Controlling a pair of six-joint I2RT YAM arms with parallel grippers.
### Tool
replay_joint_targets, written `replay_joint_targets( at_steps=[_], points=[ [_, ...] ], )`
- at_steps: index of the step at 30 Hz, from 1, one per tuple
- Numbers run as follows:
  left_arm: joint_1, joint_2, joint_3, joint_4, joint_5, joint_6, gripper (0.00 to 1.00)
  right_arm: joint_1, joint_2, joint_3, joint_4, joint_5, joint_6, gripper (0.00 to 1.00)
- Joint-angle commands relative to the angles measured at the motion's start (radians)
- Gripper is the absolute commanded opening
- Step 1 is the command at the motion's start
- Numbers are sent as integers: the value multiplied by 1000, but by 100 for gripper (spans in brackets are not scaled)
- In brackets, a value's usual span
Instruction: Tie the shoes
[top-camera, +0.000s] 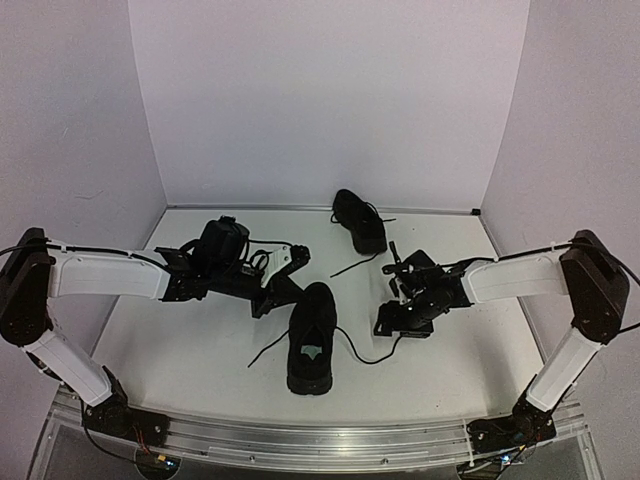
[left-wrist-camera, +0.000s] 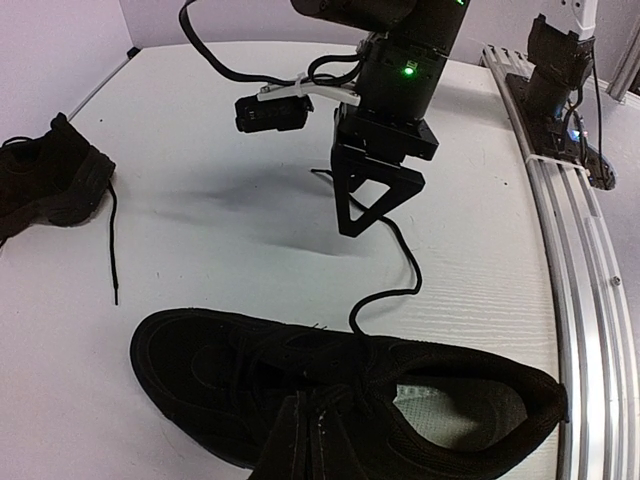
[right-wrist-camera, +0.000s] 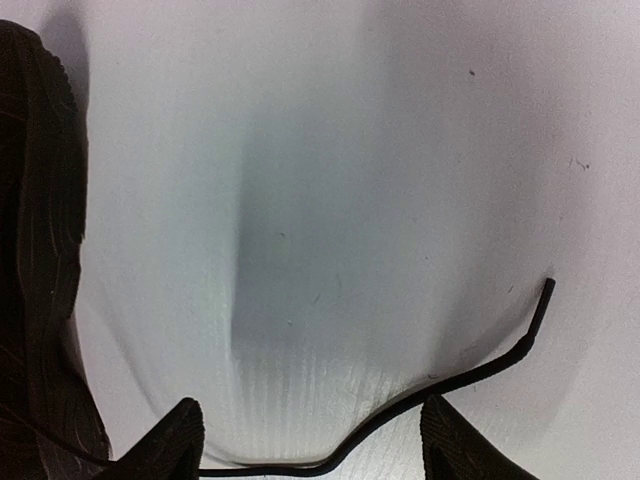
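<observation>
The table (top-camera: 200, 350) is white with a fine ribbed grain. It is closed in by plain pale lilac walls (top-camera: 320, 100), and a grooved aluminium rail (top-camera: 330, 440) runs along its near edge.

Two small black low-top sneakers of matte fabric lie on it, well apart from each other. The near shoe (top-camera: 311, 345) is in the middle of the table, between the two arms, with its opening up and a pale insole visible inside. The far shoe (top-camera: 360, 220) lies close to the back wall, and its thin black lace (top-camera: 355, 265) is loose on the table.

The left gripper (left-wrist-camera: 300, 440) is at the laced top of the near shoe with its fingers clenched together. I cannot tell if they pinch a lace.

From this shoe a thin round black lace (left-wrist-camera: 405, 260) curls over the table to the right gripper (right-wrist-camera: 310, 440). That gripper stands just beside the shoe and points down. Its black fingers (right-wrist-camera: 170, 440) are released and apart, and the lace lies flat on the table between them, not pinched. The stiff tip of the lace bends upward. The ribbed rubber sole (right-wrist-camera: 40, 250) of a shoe fills the left margin of the right wrist view.
</observation>
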Motion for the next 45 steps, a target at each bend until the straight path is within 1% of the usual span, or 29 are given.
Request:
replay_joint_targets(
  at_steps=[1,2,4,8,11,15,18,23,28,30,32,34,36,37,42,45],
  points=[
    [-3,-10,12,47,9,-12,0,7,-30,3,-36,59,24,58],
    [-3,-6,12,49,9,-13,0,10,-22,-1,-37,70,37,55],
    [-3,3,15,50,11,-14,0,33,-11,-3,-46,108,61,52],
    [-3,6,14,51,11,-12,0,109,-25,-8,-66,185,128,52],
    [-4,7,12,46,7,-4,0,140,-12,-7,-73,227,157,53],
    [-3,10,11,41,6,0,0,142,29,4,-89,274,166,53],
    [-3,9,10,42,4,2,0,142,20,-4,-103,310,191,53],
    [-3,14,8,44,4,12,0,142,13,-43,-89,318,213,53],
    [-13,-1,-21,73,34,56,0,142,81,-12,-56,312,185,50],
    [-24,-29,-51,113,24,74,0,140,108,-2,-43,308,181,46],
    [-30,-60,-74,133,10,90,0,138,122,4,-27,302,177,37],
    [-40,-89,-88,132,-13,121,0,129,127,12,-15,286,167,23],
    [-60,-116,-96,108,-47,160,0,117,118,24,-9,276,150,3],
    [-69,-127,-98,96,-62,176,0,111,109,31,-6,272,140,0],
    [-139,-180,-120,53,-171,261,2,86,32,101,-5,240,63,0],
    [-170,-193,-125,28,-207,289,2,76,-2,172,-6,207,5,0]
  ],
)
